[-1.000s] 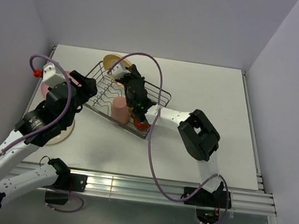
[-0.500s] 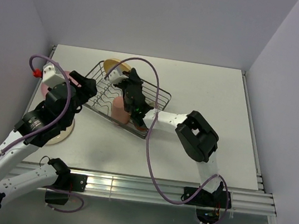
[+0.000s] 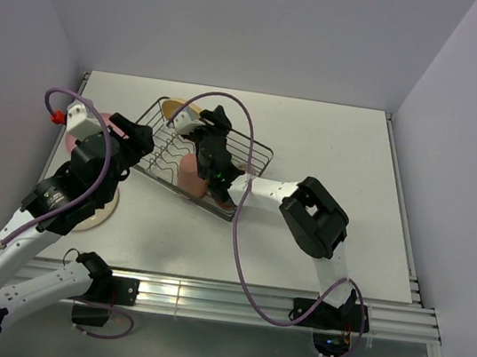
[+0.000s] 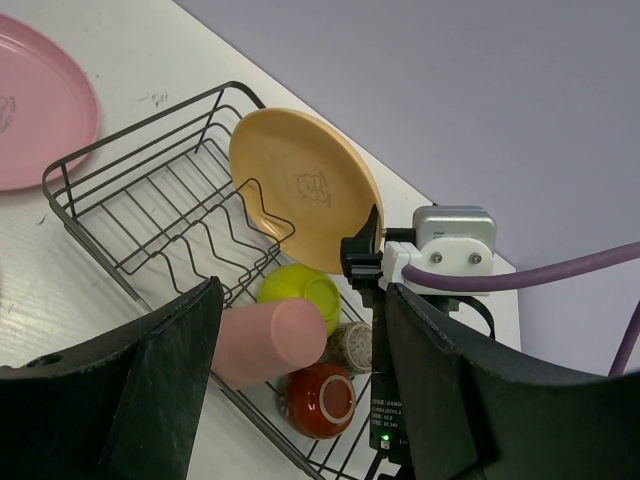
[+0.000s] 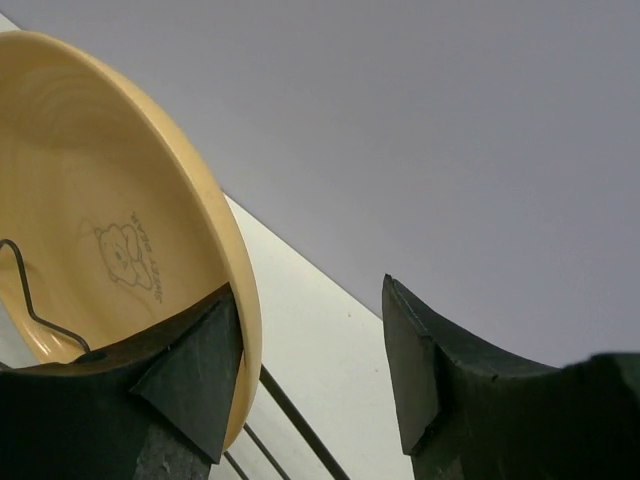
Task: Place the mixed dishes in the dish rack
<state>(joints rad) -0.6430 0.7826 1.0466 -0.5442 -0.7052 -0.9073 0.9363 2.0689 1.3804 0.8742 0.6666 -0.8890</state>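
The dish rack sits mid-table. A tan-orange plate stands on edge in its wavy dividers at the far end. My right gripper is open around the plate's rim: the rim rests against one finger, and the other finger stands apart. In the rack lie a lime-green bowl, a salmon-pink tumbler, a red mug and a grey-beige cup. My left gripper hangs open and empty above the rack's near-left side. A pink plate lies on the table left of the rack.
A pale cream plate lies on the table under my left arm. The right arm's purple cable loops over the rack. Walls close in the table on three sides.
My right gripper has opened off the tan-orange plate, which now stands in the rack's dividers. The left arm has hardly moved.
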